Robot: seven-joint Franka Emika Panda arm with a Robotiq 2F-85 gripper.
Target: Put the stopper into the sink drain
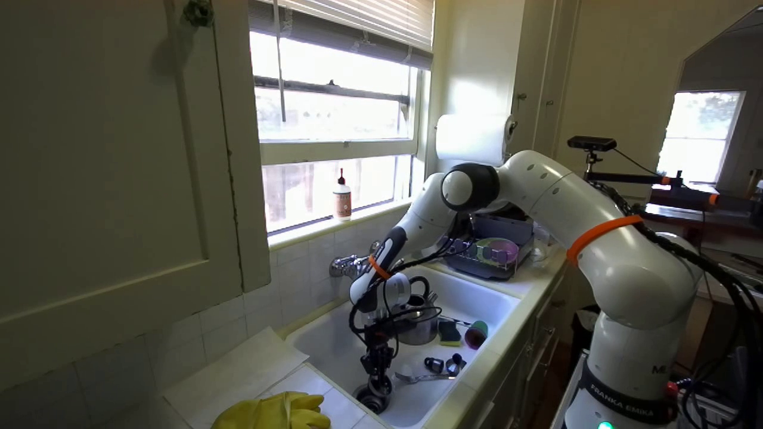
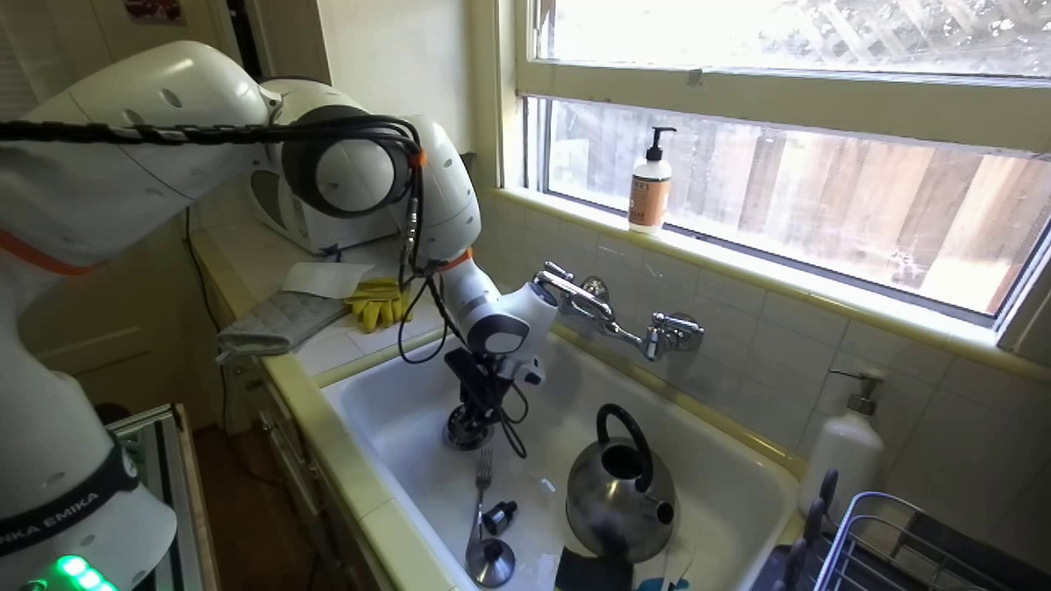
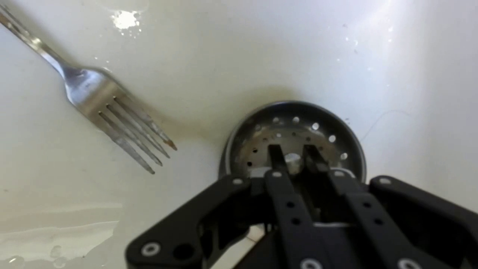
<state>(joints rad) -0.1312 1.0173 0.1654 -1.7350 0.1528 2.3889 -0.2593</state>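
The stopper is a round metal strainer basket (image 3: pixel 291 136) with small holes and a centre knob. In the wrist view, my gripper (image 3: pixel 292 148) has its two fingers on either side of the knob, closed on it. In an exterior view, the stopper (image 1: pixel 380 386) hangs tilted from the gripper (image 1: pixel 378 370), right over the dark drain opening (image 1: pixel 368 401) in the near end of the sink. Another exterior view shows the gripper (image 2: pixel 472 413) above the ringed metal at the drain (image 2: pixel 466 437); stopper and drain are hard to separate there. The wrist view hides the drain under the stopper.
A fork (image 3: pixel 86 86) lies beside the drain on the white sink floor (image 2: pixel 525 427). A kettle (image 2: pixel 620 497), small metal parts (image 2: pixel 493 562), a sponge (image 1: pixel 449 332) and a cup (image 1: pixel 476 335) are farther along. A faucet (image 2: pixel 587 304) juts from the wall. Yellow gloves (image 1: pixel 271 411) lie on the counter.
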